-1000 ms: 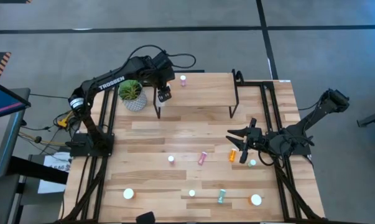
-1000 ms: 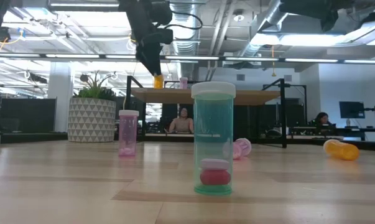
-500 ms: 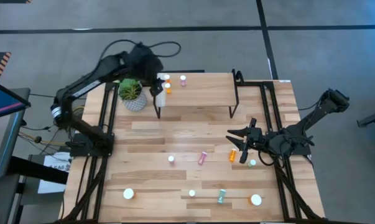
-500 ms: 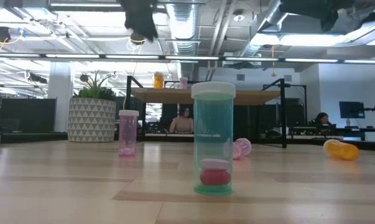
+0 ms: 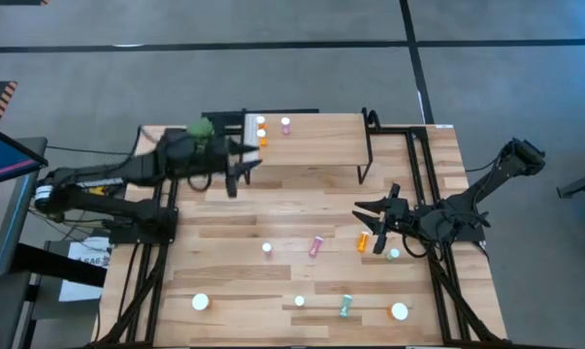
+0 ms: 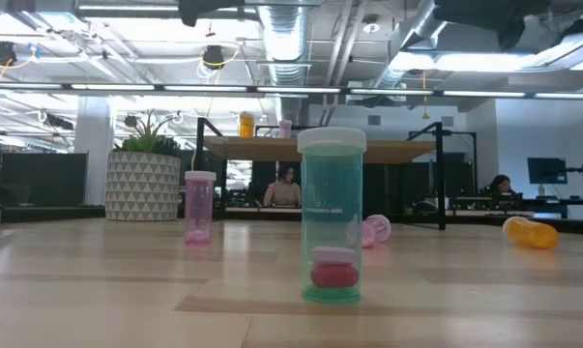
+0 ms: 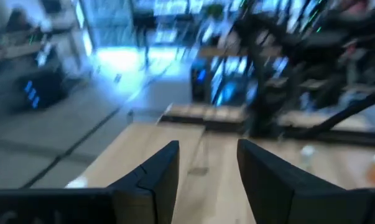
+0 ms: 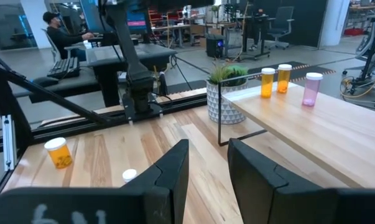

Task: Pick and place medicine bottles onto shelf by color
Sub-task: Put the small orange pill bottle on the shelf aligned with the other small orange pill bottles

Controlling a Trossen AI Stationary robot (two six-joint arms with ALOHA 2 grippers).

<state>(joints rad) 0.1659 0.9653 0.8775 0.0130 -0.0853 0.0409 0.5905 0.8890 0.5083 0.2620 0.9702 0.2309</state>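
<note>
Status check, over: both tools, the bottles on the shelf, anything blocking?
Left tool open, empty, beside shelf. Right tool idle over the table. Two orange bottles, one pink on shelf. Nothing blocking.

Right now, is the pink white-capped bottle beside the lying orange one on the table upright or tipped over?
Tipped over: the pink white-capped bottle lies on its side on the wooden table, its length showing from above.
</note>
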